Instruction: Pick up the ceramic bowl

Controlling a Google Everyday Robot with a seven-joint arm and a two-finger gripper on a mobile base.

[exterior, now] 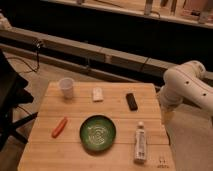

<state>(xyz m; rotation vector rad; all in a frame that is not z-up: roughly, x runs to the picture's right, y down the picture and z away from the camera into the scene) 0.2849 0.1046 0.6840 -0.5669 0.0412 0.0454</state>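
The ceramic bowl [98, 132] is round, shallow and glossy green with a pale swirl inside. It sits on the wooden table [55, 157], near the middle front. My white arm [186, 89] comes in from the right. The gripper [166, 116] hangs just off the table's right edge, well to the right of the bowl and a little farther back, holding nothing that I can see.
On the table are a small white cup [66, 86] at the back left, a small white object [98, 94], a black bar [131, 101], an orange-red stick [59, 127] left of the bowl and a white tube [140, 142] right of it. A dark chair [10, 100] stands at the left.
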